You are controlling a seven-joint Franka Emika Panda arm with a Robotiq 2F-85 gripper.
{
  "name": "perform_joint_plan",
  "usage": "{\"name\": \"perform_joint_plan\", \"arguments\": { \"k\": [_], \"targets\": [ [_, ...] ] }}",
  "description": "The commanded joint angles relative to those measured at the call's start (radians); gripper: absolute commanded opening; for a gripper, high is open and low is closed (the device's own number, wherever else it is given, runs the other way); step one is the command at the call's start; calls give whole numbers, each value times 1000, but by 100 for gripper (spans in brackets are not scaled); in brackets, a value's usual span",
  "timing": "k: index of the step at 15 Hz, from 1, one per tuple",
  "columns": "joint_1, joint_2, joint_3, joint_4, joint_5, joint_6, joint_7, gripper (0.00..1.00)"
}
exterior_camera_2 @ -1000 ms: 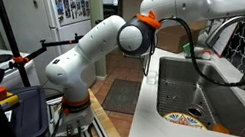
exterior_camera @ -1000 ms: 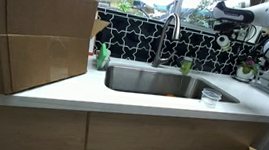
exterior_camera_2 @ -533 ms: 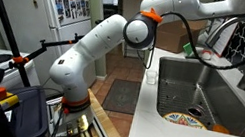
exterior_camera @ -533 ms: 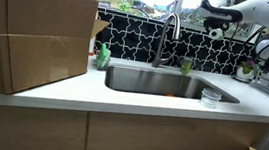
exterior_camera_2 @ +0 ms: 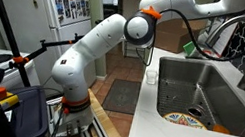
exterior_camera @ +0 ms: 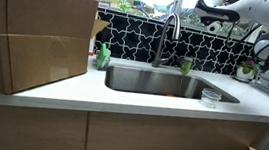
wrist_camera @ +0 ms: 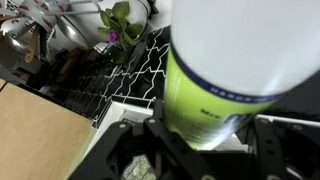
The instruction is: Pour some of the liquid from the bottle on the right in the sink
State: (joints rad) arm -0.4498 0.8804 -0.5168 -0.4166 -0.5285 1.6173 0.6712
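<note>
The end effector is clamped on the green lower body of the bottle, whose whitish top fills the wrist view. It looks like light, smooth, thin plastic (probably squeezable), so a firm hold on the body suits tipping. It hangs high over the sink, near the faucet.

Your bottle reads yellow-green with dark lettering in the wrist view, and white for the rest. The backsplash is black, patterned with regular, repeating white lines. The sink is grey steel, the surface white, the cardboard box brown. The soap bottle is bright green. The arm is white with an orange joint ring.
</note>
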Motion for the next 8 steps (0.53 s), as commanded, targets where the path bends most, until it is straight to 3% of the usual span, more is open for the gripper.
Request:
{"name": "perform_joint_plan", "arguments": {
  "k": [1, 8],
  "targets": [
    [17, 3, -37, 0, -50, 55, -9, 41],
    [55, 18, -94, -1, -168, 155, 12, 41]
  ]
}}
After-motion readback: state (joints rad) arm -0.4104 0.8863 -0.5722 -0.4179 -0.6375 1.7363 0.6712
